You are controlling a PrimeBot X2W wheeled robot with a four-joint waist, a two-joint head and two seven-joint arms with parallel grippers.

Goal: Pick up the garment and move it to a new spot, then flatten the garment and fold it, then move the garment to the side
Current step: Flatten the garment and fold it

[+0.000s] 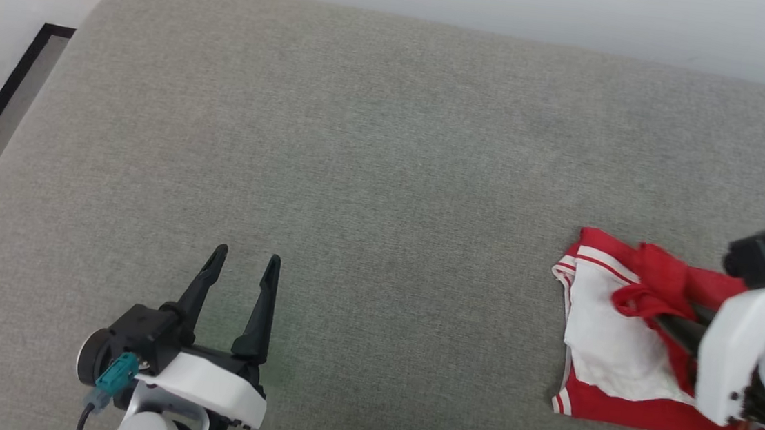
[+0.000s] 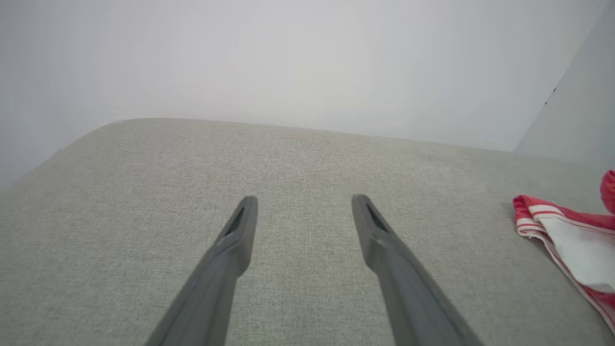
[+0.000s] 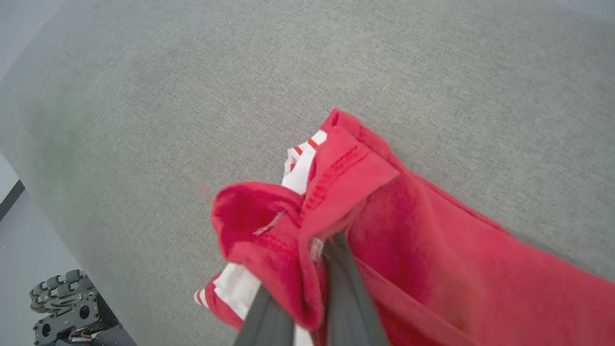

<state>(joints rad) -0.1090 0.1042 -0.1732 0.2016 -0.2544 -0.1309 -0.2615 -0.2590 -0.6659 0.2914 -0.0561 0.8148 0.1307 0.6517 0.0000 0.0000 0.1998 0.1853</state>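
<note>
The right gripper (image 1: 674, 322) angles down, clamped on a stitched fold of the red soft-fabric shirt with white sleeve ends (image 1: 613, 346). Cloth bunches over its fingertips and the rest lies on the grey woven cushion (image 1: 361, 137) below. Light, limp stuff, I'd say: it'll sag, so pinch a seamed edge. The left gripper (image 1: 244, 265) hovers low, jaws spread, empty, with the shirt well to its right.

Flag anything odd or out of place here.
The garment lies crumpled, not flat, on the cushion's right side. A red fold is pinched up in the shut right gripper, with a white panel showing. No damage or spill is visible.
</note>
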